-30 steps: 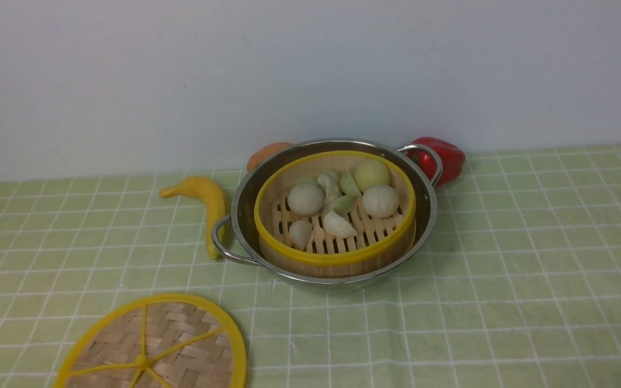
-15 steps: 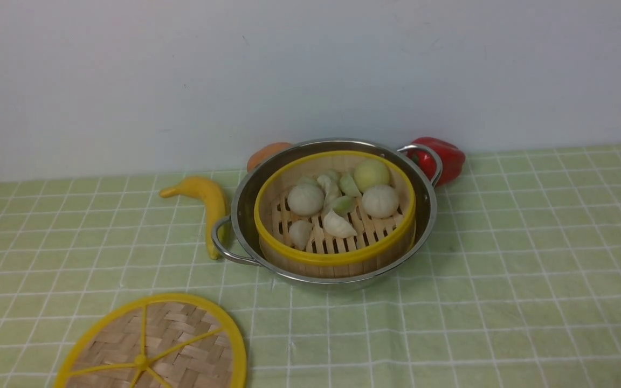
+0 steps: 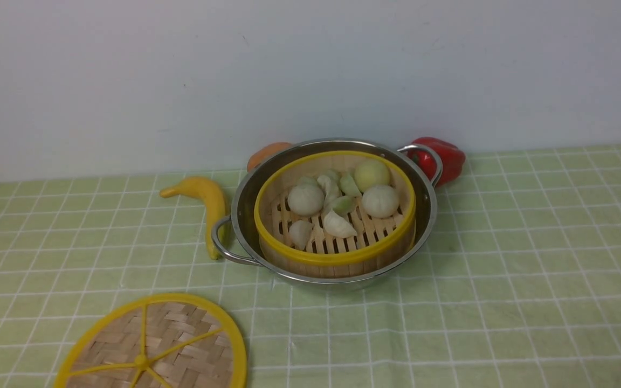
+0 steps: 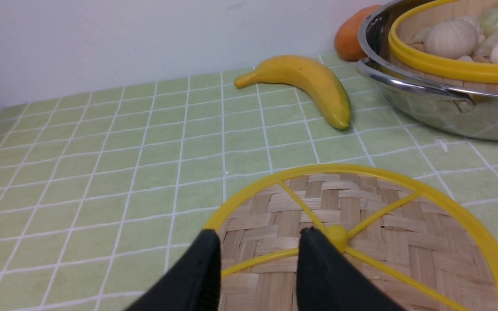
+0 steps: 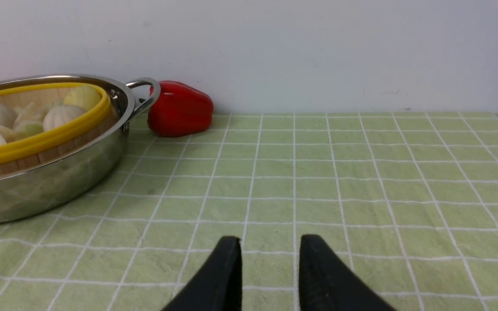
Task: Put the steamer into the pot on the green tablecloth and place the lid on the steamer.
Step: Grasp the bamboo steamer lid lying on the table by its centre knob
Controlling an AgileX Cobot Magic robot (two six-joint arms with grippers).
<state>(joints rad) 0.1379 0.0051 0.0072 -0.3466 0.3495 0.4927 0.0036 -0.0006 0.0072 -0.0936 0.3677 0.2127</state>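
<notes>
Left gripper (image 4: 260,242) is sitting partly open, holding nothing; I'm seeing the lid (image 4: 361,207) lying near the banana (image 4: 309,75). Right wrist: right gripper (image 5: 270,242) is also gaping partway, empty. Front: steamer (image 3: 337,257) is resting inside the pot (image 3: 337,281).

Nothing has visibly changed in the front view between the earlier pictures and now.

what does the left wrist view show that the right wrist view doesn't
Only the left wrist view: the banana, the orange item by the pot, and the woven lid.
Only the right wrist view: the red pepper.
Both: part of the pot, the steamer inside it, and the green tablecloth.
</notes>
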